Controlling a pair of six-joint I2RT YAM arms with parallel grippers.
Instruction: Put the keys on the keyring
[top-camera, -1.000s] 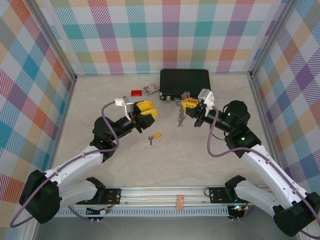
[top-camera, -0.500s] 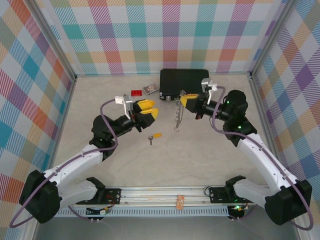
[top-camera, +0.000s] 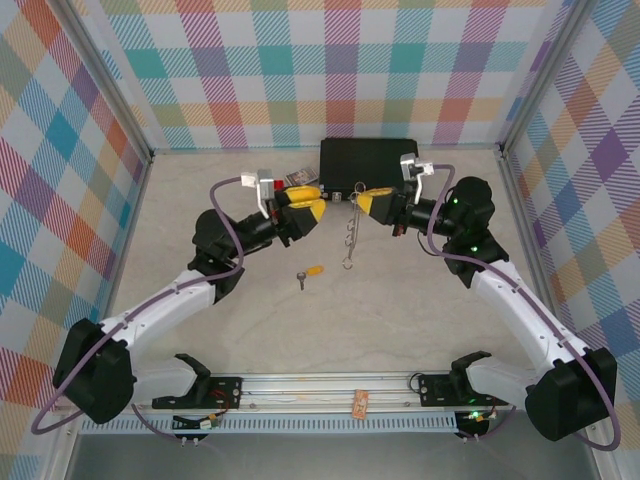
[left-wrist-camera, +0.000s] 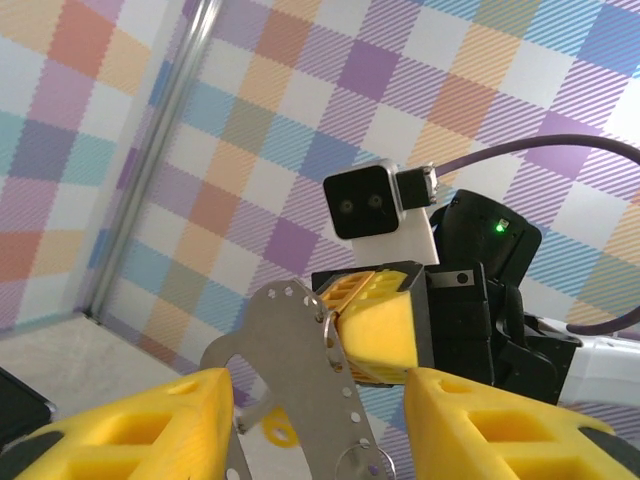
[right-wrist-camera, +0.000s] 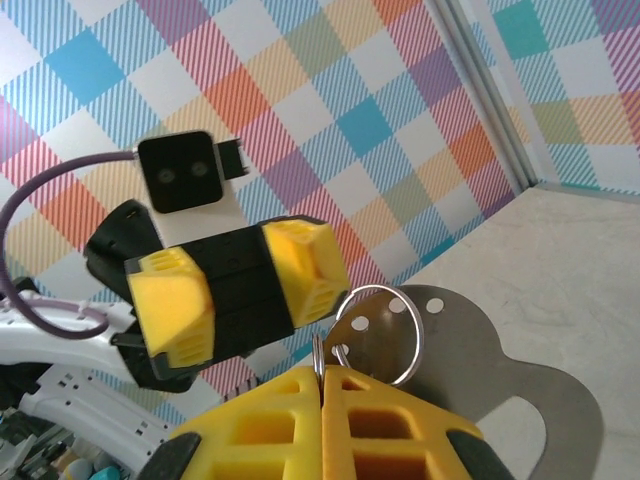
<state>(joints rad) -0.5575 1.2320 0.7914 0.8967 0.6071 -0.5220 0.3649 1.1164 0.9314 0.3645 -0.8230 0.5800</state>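
The keyring (top-camera: 349, 232), a flat grey metal plate with punched holes and small split rings, hangs upright above the table from my right gripper (top-camera: 363, 203). That gripper (right-wrist-camera: 322, 368) is shut on one of the rings, and the plate (right-wrist-camera: 500, 365) shows just beyond its pads. My left gripper (top-camera: 307, 207) is open and faces the keyring from the left, a short gap away. In the left wrist view the keyring (left-wrist-camera: 300, 365) hangs between and beyond the yellow fingers (left-wrist-camera: 130, 430). Both keys lie on the table: a silver one (top-camera: 300, 282) and one with a yellow-orange head (top-camera: 315, 270).
A black case (top-camera: 368, 163) lies flat at the back, right behind both grippers. A small dark card (top-camera: 300, 178) sits left of it. Checkered walls (top-camera: 60, 150) close in the table on three sides. Open tabletop (top-camera: 340, 320) lies in front of the keys.
My left gripper has risen and moved right, toward the keyring. The right gripper has turned, so the keyring now hangs straight down.
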